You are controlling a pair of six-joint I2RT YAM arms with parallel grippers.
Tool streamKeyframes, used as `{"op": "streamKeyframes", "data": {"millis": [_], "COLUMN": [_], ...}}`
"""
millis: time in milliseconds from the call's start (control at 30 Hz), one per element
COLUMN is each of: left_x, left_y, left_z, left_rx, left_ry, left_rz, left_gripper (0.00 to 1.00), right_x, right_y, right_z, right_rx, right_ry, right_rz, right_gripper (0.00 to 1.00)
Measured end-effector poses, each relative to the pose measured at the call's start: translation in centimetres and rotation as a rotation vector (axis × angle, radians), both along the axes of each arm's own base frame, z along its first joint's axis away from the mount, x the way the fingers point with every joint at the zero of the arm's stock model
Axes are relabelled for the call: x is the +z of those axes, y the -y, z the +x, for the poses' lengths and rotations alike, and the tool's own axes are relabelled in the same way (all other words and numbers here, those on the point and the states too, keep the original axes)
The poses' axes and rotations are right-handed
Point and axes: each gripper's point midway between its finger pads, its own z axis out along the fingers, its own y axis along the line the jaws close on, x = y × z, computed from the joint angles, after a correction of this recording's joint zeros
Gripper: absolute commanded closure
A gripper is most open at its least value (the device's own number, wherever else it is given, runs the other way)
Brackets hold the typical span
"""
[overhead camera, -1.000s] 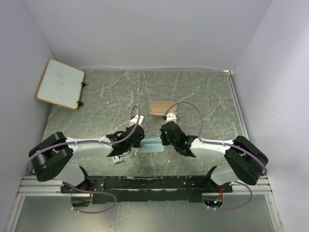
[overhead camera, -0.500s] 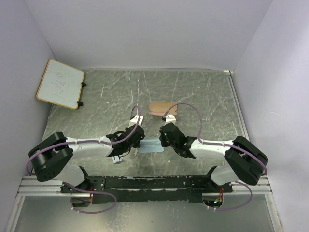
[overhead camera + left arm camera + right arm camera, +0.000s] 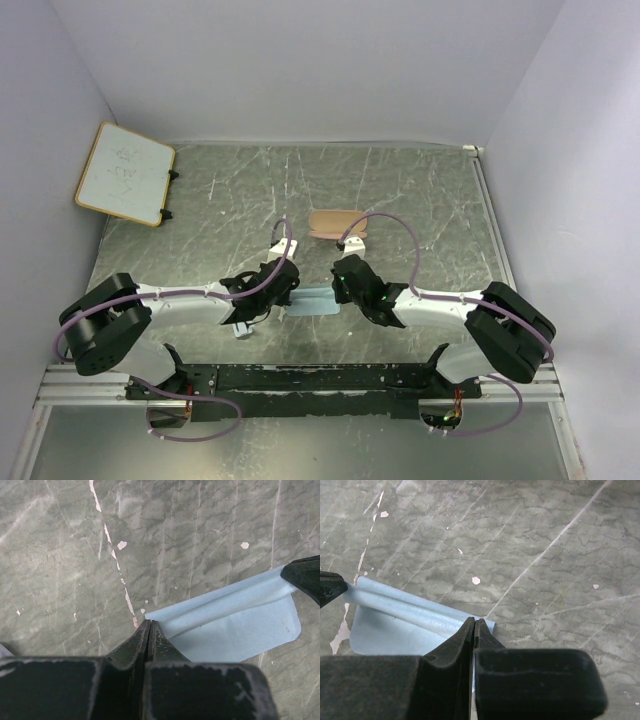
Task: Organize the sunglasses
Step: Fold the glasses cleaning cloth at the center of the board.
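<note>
Writing: only a few dark scribbles on the whiteboard (image 3: 125, 172), too small to read. The board is sitting by the left wall, well off to the far left of the cloth (image 3: 235, 625), and is wood-framed and white-faced.

Cloth is lying mid-table. It is light blue-grey, thin, rectangular and matte, with a raised fold running along it.

Left gripper (image 3: 149, 625) is pinching the cloth's left corner, its black fingers pressed together with no gap. Right gripper (image 3: 474, 622) is pinching the opposite corner the same way, fingers closed tight.

Sunglasses (image 3: 240, 328) are lying just left of the cloth and nearer the arm bases, beside the left wrist. They are small, with a thin white frame and looped outline.

Case (image 3: 335, 224), tan-pink and oblong with rounded ends, is sitting beyond the cloth, apart from it.

Table (image 3: 420, 190) is showing grey-green, marbled and scratched, with pale chips.
</note>
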Motion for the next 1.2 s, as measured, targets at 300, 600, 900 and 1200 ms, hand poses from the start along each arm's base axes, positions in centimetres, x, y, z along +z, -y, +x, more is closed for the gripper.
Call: {"op": "streamKeyframes", "data": {"millis": [300,600,900,1200], "left_x": [0.06,0.05,0.04,0.54], "left_y": [0.15,0.21,0.44,0.53], "left_z": [-0.04,-0.11,-0.32,-0.37], "left_rx": [-0.003,-0.006,-0.016,-0.019], "left_ry": [0.001,0.001,-0.003,0.005], "left_rz": [-0.004,-0.004,-0.008,-0.019], "left_gripper": [0.93,0.93,0.91,0.76], "right_x": [-0.03,-0.11,-0.53,0.37], "right_y": [0.14,0.18,0.43,0.49], "right_z": [0.06,-0.01,-0.32,-0.37], "right_rx": [-0.006,-0.007,-0.007,-0.007], "right_ry": [0.002,-0.001,-0.011,0.003], "right_rz": [-0.005,-0.005,-0.010,0.008], "right_gripper": [1.00,1.00,0.94,0.85]}}
